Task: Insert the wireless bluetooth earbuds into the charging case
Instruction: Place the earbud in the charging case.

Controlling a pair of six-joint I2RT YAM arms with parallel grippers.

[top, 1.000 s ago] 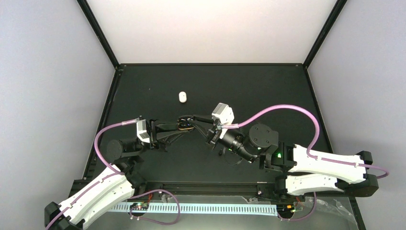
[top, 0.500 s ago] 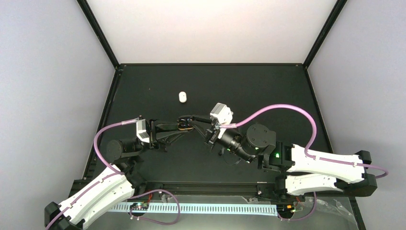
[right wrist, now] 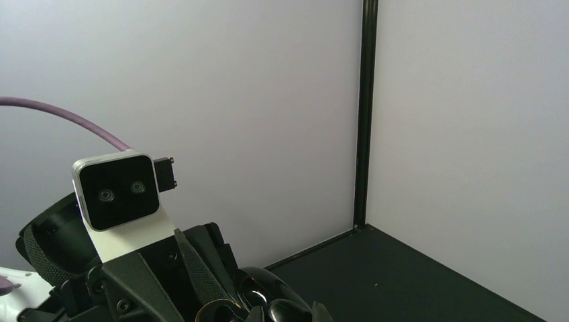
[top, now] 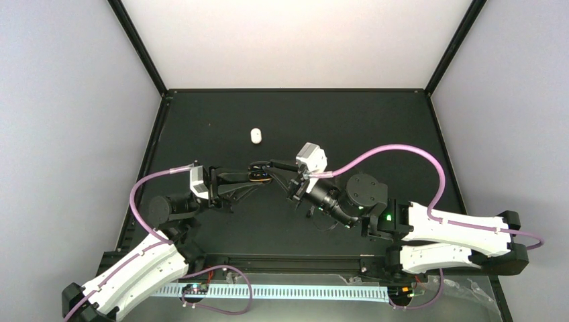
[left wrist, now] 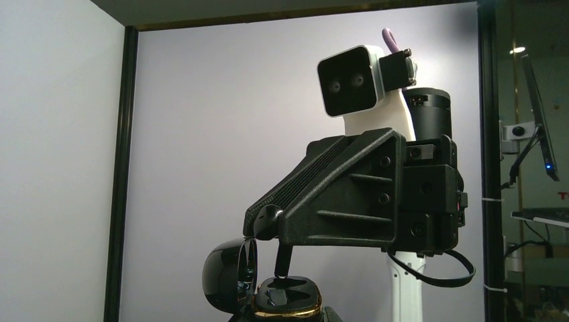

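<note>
Frame centre: left jaws (top: 257, 177) grip the black, gold-rimmed charging case (left wrist: 288, 305), its lid (left wrist: 228, 272) open. Right jaws (top: 262, 165) sit just above, pinched on a slim black earbud (left wrist: 282, 258) whose lower end meets the case's well. A small white oblong (top: 255, 135) lies apart on the bench (top: 376, 127), higher in frame.

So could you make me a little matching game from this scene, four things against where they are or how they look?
Things:
1 white oblong
2 charging case
3 cable
4 right gripper

Descriptions:
A purple, in a long loop
B lid open, held in the left gripper
C lying alone on the table
D shut, tip right at the open case

Pairs: 1-C, 2-B, 3-A, 4-D
</note>
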